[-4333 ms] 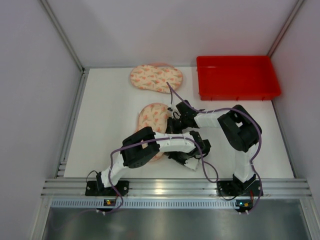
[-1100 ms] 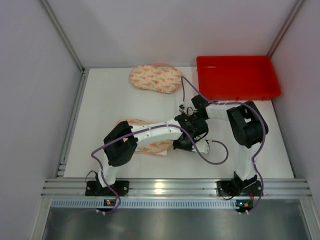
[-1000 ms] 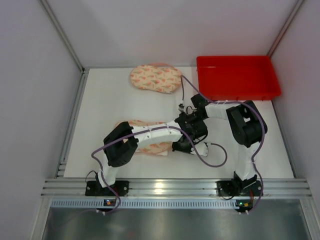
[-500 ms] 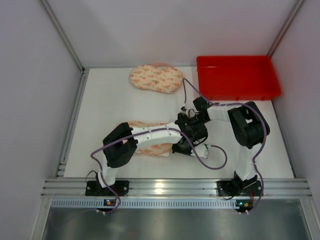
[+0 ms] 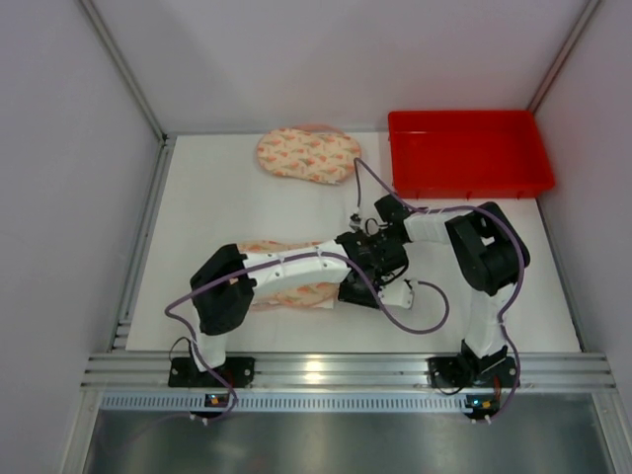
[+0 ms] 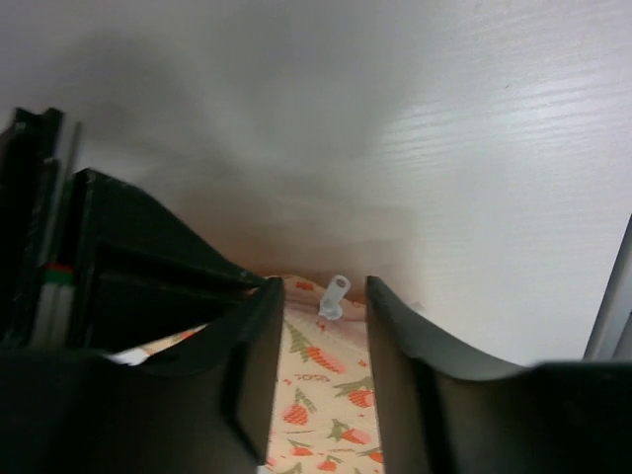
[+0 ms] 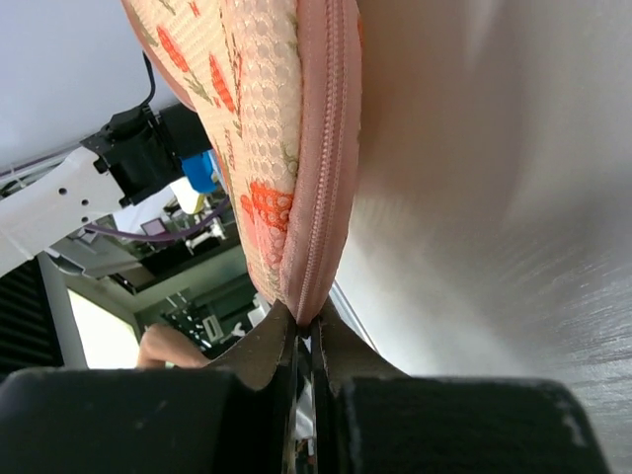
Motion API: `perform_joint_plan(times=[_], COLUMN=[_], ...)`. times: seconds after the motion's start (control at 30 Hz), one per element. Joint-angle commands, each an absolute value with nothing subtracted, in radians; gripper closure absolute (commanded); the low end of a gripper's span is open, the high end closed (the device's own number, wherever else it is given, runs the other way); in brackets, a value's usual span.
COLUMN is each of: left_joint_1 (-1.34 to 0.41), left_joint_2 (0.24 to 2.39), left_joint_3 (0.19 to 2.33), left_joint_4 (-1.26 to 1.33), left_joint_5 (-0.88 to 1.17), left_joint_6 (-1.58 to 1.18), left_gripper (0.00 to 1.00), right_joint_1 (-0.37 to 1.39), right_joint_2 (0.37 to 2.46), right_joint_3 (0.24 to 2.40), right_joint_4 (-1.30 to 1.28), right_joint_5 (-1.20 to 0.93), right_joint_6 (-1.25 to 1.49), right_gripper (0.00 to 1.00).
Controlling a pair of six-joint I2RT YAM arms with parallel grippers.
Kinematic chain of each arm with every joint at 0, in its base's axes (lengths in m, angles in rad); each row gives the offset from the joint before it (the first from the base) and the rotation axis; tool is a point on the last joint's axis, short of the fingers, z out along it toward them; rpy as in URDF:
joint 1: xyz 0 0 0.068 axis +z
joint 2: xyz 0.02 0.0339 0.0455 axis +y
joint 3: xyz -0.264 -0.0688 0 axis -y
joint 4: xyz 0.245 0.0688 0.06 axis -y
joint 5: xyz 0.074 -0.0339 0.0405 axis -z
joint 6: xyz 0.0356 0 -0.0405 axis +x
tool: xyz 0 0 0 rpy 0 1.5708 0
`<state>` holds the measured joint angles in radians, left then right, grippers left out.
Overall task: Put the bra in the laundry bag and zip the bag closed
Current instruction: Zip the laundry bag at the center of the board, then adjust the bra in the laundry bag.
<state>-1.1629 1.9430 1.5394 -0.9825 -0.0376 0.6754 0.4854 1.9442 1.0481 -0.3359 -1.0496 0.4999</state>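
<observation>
Here, found the right claw [image 7: 304,331] pinched shut on the pink zip seam [image 7: 331,148] of the laundry bag [image 5: 301,293], on the desk [image 5: 217,207] under the left arm [image 5: 286,265], and the left claw [image 6: 322,306] parted around the zip pull [image 6: 334,294], gripping nothing; saw no bra. Feared losing that thin seam under a tug, or missing the pull. Read no brand, only blurred print among carrots [image 6: 326,360].
</observation>
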Motion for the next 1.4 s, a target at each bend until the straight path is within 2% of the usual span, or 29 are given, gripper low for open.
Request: perform_joint_plan(times=[0.0,0.07,0.1,0.13,0.33,0.43,0.57,0.67,0.9,1.37], left_joint_1=[-1.167,-1.167,-1.167,-1.167,-1.123,-1.075,-0.982,-0.982,-0.982,-0.996], left_joint_2=[1.784,1.689,1.654,1.570,1.248,1.212,1.154,1.187,1.252,1.382], left_joint_3=[1.517,1.474,1.454,1.431,1.152,1.080,1.019,1.009,0.954,0.969], left_joint_4=[-0.936,-0.937,-0.933,-0.913,-0.711,-0.690,-0.669,-0.660,-0.579,-0.494], left_joint_5=[-0.005,-0.005,0.032,0.028,-0.130,-0.205,-0.014,0.066,0.109,-0.043], left_joint_6=[0.628,0.618,0.611,0.604,0.454,0.325,0.348,0.327,0.313,0.325], left_gripper=[0.50,0.41,0.15,0.03,0.02,0.02,0.02,0.03,0.02,0.02], right_joint_1=[0.494,0.494,0.494,0.494,0.494,0.494,0.494,0.494,0.494,0.495], right_joint_2=[1.937,1.937,1.934,1.934,1.940,1.950,1.954,1.953,1.957,1.979], right_joint_3=[1.055,1.052,1.051,1.048,1.043,1.037,1.037,1.034,1.035,1.025], right_joint_4=[-0.272,-0.268,-0.265,-0.258,-0.238,-0.222,-0.219,-0.215,-0.209,-0.161], right_joint_5=[-1.080,-1.080,-1.080,-1.080,-1.104,-1.121,-1.124,-1.123,-1.124,-1.173], right_joint_6=[0.520,0.525,0.528,0.538,0.583,0.606,0.617,0.624,0.635,0.693], right_gripper=[1.00,1.00,1.00,1.00,1.00,1.00,1.00,1.00,1.00,1.00])
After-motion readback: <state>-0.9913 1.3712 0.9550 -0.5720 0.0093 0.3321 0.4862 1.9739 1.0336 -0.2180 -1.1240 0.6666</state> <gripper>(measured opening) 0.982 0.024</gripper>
